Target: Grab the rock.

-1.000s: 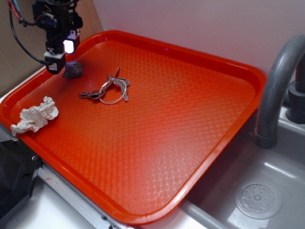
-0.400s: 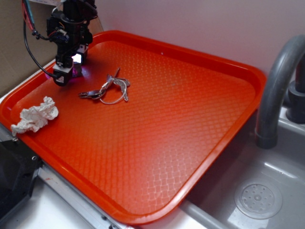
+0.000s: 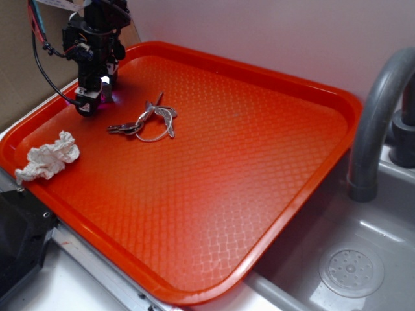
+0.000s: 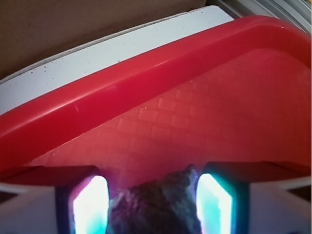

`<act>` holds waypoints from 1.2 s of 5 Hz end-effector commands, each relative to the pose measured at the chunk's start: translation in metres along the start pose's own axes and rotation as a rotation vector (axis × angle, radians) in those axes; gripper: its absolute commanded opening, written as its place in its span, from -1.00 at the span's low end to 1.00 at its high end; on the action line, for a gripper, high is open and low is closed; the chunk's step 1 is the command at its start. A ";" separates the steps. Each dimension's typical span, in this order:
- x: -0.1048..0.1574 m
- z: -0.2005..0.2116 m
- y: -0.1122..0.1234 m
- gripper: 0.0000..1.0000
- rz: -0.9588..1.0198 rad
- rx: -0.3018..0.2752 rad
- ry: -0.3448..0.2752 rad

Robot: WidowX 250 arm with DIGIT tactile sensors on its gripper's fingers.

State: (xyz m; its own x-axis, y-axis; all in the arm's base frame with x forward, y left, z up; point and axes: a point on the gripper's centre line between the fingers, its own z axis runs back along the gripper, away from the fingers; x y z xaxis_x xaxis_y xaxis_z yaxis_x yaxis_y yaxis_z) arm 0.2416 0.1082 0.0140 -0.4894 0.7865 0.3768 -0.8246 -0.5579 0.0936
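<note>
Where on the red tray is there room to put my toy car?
The tray's whole right and near part is bare, from the keys toward the faucet. The far-left corner is crowded: gripper around the rock, keys, paper wad.

Gripper (image 3: 97, 97): pointing down at a tilt, at far left, low; fingers (image 4: 90, 204) parted, lit, either side of rock (image 4: 156, 207).
</note>
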 end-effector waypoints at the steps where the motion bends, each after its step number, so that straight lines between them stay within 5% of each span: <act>1: 0.011 0.009 0.021 -1.00 -0.111 -0.061 -0.100; 2: 0.022 0.036 0.016 -1.00 -0.345 -0.156 -0.089; 3: 0.038 0.081 0.030 -1.00 -0.526 -0.362 -0.082; 4: 0.051 0.118 0.040 -1.00 -0.680 -0.495 -0.045; 6: 0.049 0.195 0.062 -1.00 -1.150 -0.632 0.023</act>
State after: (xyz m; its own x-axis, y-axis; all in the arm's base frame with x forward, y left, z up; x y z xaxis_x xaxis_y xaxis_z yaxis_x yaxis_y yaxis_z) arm 0.2300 0.0334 0.1970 0.5984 0.7386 0.3105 -0.7652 0.6417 -0.0517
